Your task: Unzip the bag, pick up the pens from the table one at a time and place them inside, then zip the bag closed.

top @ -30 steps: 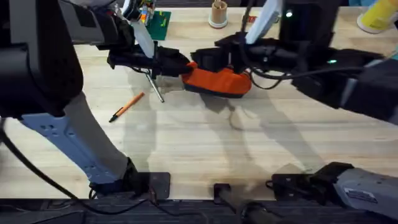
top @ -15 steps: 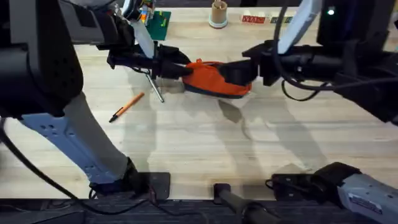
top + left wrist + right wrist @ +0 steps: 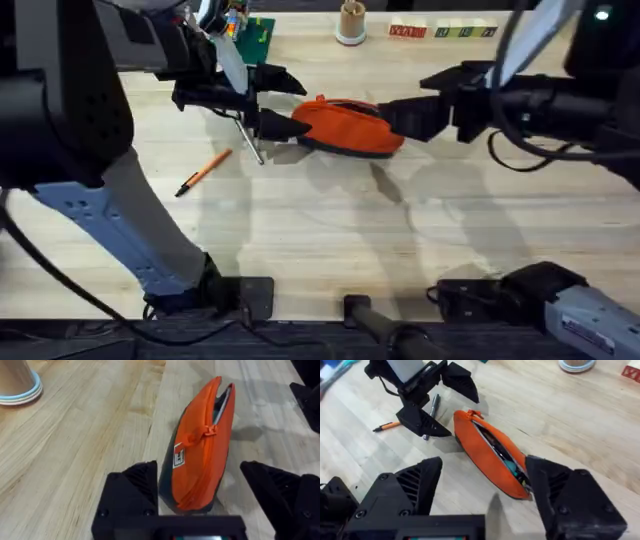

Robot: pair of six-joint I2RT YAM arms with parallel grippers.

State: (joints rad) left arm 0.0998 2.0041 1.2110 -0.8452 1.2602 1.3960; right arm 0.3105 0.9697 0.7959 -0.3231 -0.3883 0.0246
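You work over a pale plank counter (image 3: 330, 230) with clear grain. Nearest you in the overhead view, at left of centre, the orange pen (image 3: 203, 171) lies loose on the wood. Just beyond it the grey pen (image 3: 248, 137) lies beside the left hand (image 3: 283, 101), whose jaws are spread wide and hold nothing. The bag (image 3: 347, 126) sits in the upper middle of the frame, its left end between those open fingers. The right hand (image 3: 398, 117) is at the bag's right end, also spread wide and empty.

Judging by that, the unzipping looks largely done. Both pens are yet to go in, and the closing zip is yet to come.

The right wrist view gives you what the overhead does not: the bag (image 3: 492, 455) gapes along its top, with dark and teal contents already inside. The left wrist view shows the bag (image 3: 202, 447) end-on with the zipper pull (image 3: 206, 432) partway along and the far stretch parted.
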